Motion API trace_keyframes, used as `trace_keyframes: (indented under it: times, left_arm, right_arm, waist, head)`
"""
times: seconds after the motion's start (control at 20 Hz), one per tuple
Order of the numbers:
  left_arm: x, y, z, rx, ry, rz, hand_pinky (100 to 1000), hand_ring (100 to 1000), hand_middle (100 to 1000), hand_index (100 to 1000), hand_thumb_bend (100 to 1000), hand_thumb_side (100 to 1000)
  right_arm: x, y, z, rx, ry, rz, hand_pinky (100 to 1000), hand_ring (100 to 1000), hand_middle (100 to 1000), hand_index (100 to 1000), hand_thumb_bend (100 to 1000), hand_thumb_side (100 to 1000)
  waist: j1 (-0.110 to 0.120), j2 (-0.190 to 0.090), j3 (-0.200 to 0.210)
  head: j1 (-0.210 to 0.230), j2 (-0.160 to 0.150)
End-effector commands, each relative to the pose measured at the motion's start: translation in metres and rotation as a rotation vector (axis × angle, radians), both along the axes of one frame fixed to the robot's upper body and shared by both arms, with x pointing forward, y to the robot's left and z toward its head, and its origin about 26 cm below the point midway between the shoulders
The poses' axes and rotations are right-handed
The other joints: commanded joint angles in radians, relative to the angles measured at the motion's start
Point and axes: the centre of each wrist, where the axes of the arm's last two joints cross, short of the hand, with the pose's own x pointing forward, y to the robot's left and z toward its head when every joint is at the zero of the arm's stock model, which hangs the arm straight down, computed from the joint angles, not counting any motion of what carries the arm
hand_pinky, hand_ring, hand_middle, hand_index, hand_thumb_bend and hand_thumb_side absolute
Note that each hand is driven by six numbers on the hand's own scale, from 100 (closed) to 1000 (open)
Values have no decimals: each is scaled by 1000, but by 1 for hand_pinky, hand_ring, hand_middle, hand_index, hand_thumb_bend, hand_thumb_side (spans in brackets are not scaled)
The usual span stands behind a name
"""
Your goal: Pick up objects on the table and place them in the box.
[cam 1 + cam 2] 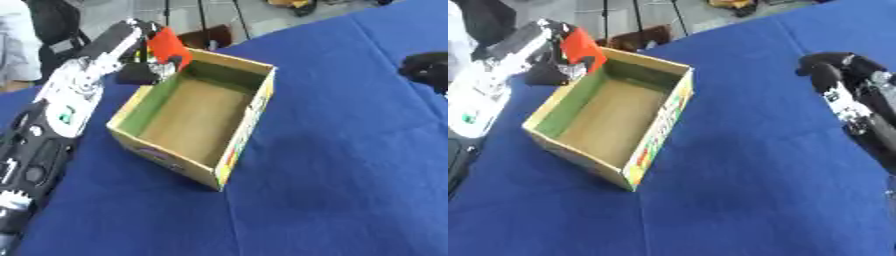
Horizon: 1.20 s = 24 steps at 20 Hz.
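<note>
An open cardboard box [254,107] with a green inner wall stands on the blue table; nothing shows inside it. My left hand [150,70] is at the box's far left corner, fingers curled round a red object [168,44] held just above the rim. My right hand [826,70] hovers over the cloth at the right, well away from the box, fingers curled and holding nothing that I can see.
Blue cloth [350,165] covers the table, with wide bare room right of the box and in front of it. My left arm [52,115] lies along the left edge. Beyond the far edge are floor, stand legs and a person's sleeve [13,45].
</note>
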Motion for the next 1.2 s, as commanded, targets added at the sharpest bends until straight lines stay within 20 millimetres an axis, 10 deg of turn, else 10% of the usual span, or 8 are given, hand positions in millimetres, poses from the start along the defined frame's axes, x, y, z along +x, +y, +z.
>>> trace_keyframes:
  times: [0.05, 0.95, 1.2]
  left_arm:
    - [2, -1, 4, 27, -25, 27, 193, 378, 454, 661, 100, 538]
    - [11, -17, -27, 150, 44, 20, 338, 497, 566, 771, 100, 488]
    - [11, -15, -30, 227, 95, -16, 485, 652, 765, 897, 499, 541]
  right_arm:
    - [-3, 1, 10, 2, -39, 3, 887, 886, 672, 781, 227, 778]
    - [-2, 2, 13, 7, -49, 6, 887, 887, 672, 782, 231, 780]
    - [-2, 2, 12, 8, -45, 6, 887, 887, 672, 782, 233, 782]
  waist:
    - [-13, -15, -1]
    - [-16, -1, -12]
    - [-19, -3, -7]
  head:
    - [5, -20]
    - [9, -26]
    - [4, -16]
